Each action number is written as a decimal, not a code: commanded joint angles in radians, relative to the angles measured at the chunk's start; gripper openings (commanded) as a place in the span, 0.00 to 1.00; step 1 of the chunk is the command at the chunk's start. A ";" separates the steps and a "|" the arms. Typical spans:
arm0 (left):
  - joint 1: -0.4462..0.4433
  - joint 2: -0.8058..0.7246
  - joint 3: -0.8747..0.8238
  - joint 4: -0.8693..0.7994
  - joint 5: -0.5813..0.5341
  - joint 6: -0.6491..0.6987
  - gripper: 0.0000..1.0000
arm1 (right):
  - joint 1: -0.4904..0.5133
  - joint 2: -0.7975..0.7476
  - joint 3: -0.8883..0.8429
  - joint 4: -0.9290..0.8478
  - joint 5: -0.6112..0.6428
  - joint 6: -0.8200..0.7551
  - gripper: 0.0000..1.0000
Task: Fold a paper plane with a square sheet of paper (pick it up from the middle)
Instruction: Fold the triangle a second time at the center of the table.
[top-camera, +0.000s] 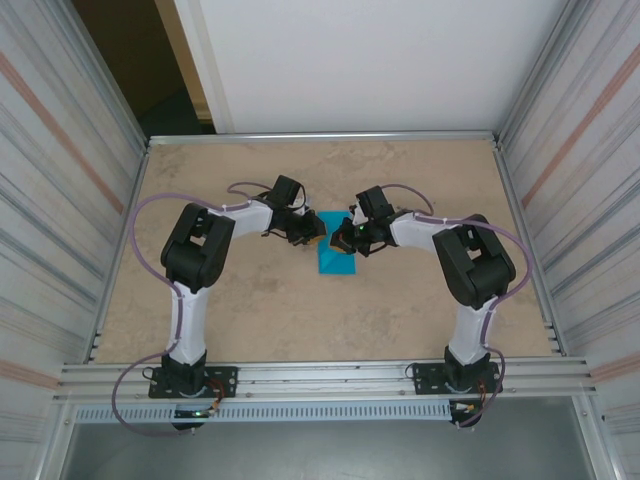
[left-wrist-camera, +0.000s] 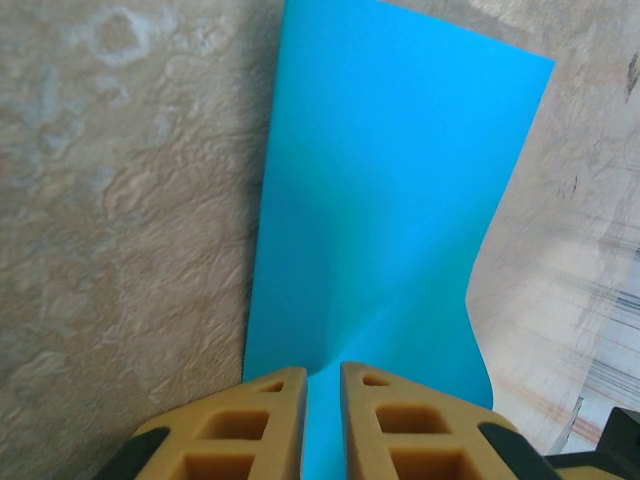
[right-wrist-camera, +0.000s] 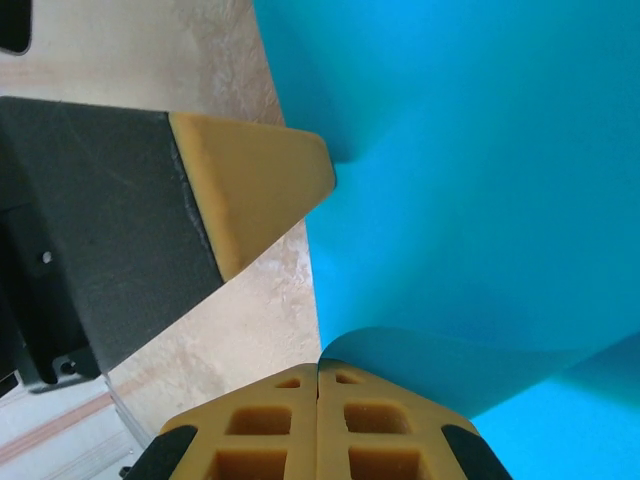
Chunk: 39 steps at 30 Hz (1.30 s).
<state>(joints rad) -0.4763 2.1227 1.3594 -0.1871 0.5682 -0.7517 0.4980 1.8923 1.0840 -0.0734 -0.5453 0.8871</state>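
The square sheet of paper (top-camera: 334, 260) sat mid table (top-camera: 250, 300), part lifted. Your left pincer (left-wrist-camera: 323, 378) was narrow, nipping its edge; right pincer (right-wrist-camera: 318, 366) clamped tight on a curled flap. Early fold, prob.; next needed that flap laid over & pressed.

The square sheet of paper (top-camera: 336, 262) lies near the middle of the surface (top-camera: 240, 300), ahead of both arm bases. The left gripper (top-camera: 312, 236) is at the sheet's far left edge, with paper between its jaws. The right gripper (top-camera: 347, 240) is just right of it, above the sheet, with a lifted edge meeting its jaws.
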 joint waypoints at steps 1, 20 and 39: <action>-0.007 0.012 0.004 -0.076 -0.034 0.017 0.18 | 0.007 0.027 0.030 0.009 0.026 0.020 0.00; 0.011 -0.058 0.015 0.022 0.028 0.019 0.20 | 0.033 0.061 0.073 -0.058 0.011 -0.042 0.00; 0.014 0.031 0.056 -0.032 0.036 0.027 0.19 | 0.031 0.082 0.075 -0.027 0.022 -0.025 0.00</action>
<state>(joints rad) -0.4591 2.1300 1.3842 -0.1745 0.5858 -0.7506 0.5243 1.9560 1.1355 -0.1051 -0.5407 0.8749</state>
